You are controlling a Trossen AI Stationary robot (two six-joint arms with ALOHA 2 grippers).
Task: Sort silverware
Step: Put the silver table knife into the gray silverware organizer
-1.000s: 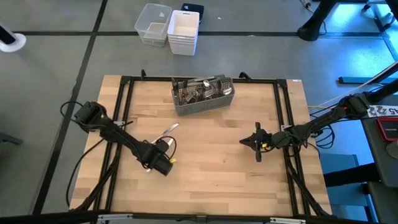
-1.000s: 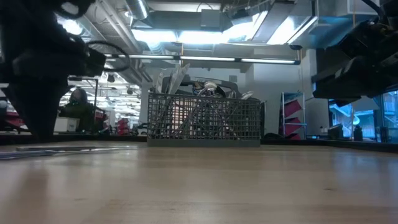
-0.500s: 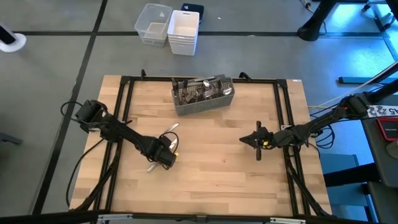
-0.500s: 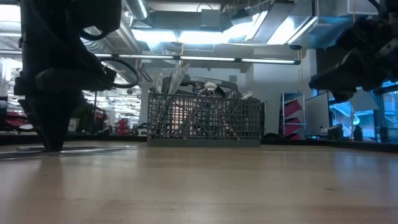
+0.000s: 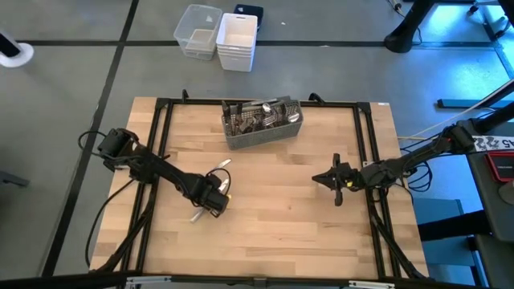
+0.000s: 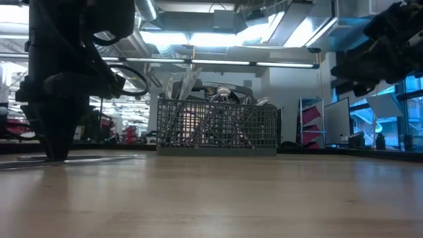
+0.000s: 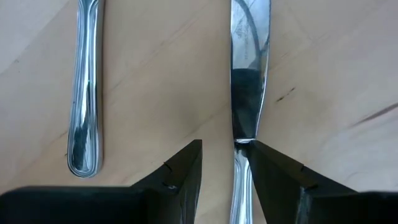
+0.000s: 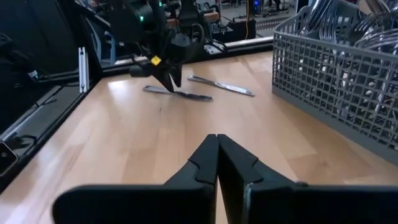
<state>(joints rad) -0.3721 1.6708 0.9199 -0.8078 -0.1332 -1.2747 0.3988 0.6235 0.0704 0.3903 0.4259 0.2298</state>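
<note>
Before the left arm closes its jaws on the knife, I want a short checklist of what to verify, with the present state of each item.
1. Knife lies between the left gripper jaws: ok.
2. Left jaws are open, ready to close: ok.
3. The second utensil lies apart from the knife, outside the jaws: ok.
4. Left gripper is down at table level: ok, in the low view.
5. Right gripper is away, jaws shut, on the table's right side: ok.
6. Free slot in the caddy for the knife: cannot tell.
</note>
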